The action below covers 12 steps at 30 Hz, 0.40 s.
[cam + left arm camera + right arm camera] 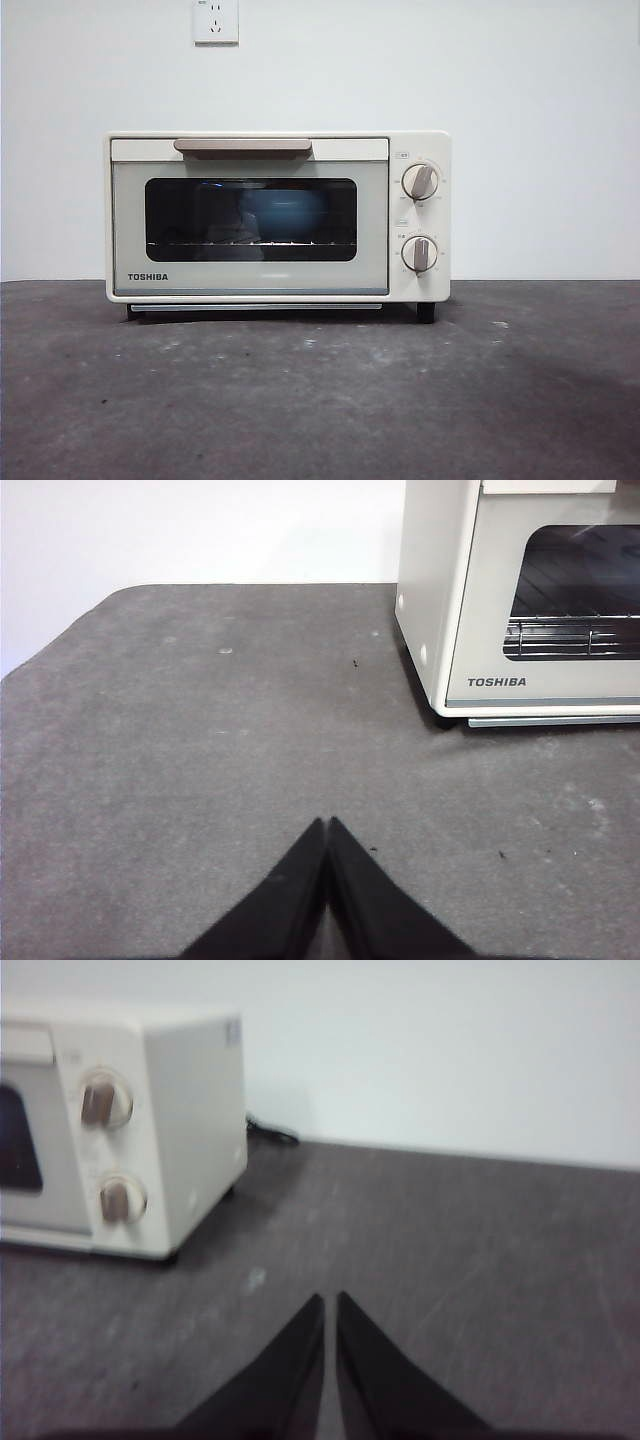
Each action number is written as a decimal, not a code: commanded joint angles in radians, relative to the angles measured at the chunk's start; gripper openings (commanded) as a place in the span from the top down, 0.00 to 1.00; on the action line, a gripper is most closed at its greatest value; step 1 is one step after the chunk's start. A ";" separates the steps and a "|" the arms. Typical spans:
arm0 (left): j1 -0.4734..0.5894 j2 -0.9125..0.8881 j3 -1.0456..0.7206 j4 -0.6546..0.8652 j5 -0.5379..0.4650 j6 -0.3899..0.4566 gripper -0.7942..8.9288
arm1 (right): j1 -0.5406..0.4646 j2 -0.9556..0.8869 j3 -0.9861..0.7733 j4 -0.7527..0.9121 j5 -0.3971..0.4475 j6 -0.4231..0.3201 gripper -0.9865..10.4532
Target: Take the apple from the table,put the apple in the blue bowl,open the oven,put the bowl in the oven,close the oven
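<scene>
The cream-white Toshiba oven (278, 217) stands at the back of the dark grey table (320, 400) with its door closed. Through the dark glass window I make out the blue bowl (285, 215) on the rack inside. The apple does not show in any view. My left gripper (327, 825) is shut and empty, hovering over bare table to the oven's (520, 600) left front. On the other side, my right gripper (330, 1300) is shut and empty too, over the table beside the oven's (120, 1125) knob end. Neither arm appears in the front view.
A white wall with a power socket (216, 20) rises behind the oven. A black cable (270, 1132) lies behind the oven's right side. The table's rounded far-left corner (110, 595) shows in the left wrist view.
</scene>
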 commanded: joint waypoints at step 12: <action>0.002 -0.002 -0.024 -0.002 0.002 -0.003 0.91 | 0.047 -0.001 -0.006 -0.132 0.006 0.006 0.91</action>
